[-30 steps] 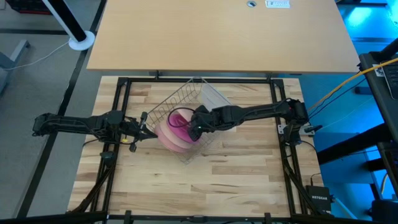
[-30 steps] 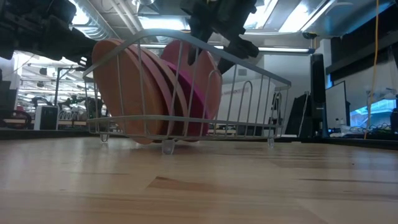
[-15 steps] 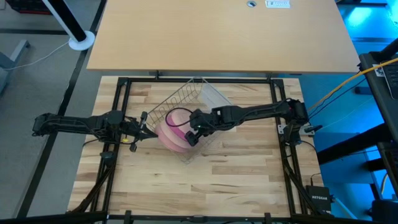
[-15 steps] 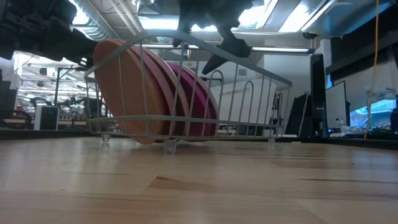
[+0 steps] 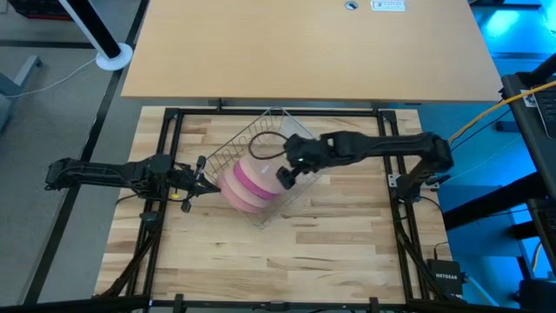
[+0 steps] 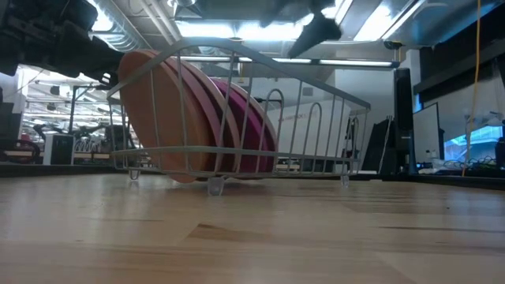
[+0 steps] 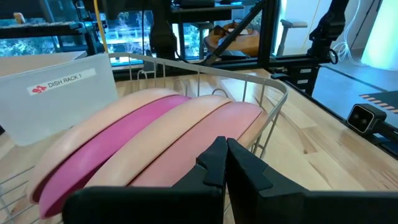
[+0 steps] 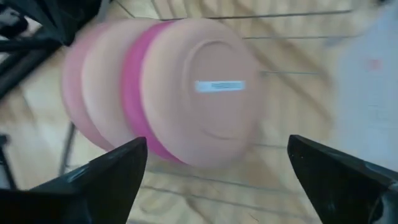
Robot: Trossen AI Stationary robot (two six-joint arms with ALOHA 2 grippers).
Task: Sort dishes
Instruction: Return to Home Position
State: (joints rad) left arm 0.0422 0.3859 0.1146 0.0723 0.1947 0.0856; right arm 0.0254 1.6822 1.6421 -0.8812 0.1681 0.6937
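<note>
Wooden table (image 5: 347,252): toward back edge, mid-width, plates (image 5: 246,187) on edge inside wire dish rack (image 5: 261,132), magenta plate (image 7: 112,140) between peach ones. Right gripper (image 5: 284,177) above rack, fingers wide apart, empty; left gripper (image 5: 201,176) just beside rack's left side, fingers pressed together.

Bright ceiling lights (image 6: 213,30), grey floor (image 5: 52,113)

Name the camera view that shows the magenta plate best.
The left wrist view: the magenta plate stands on edge, its upper rim plain between paler plates. The low view shows it behind rack wires; the high view, a small patch; the right wrist view, a narrow band.
</note>
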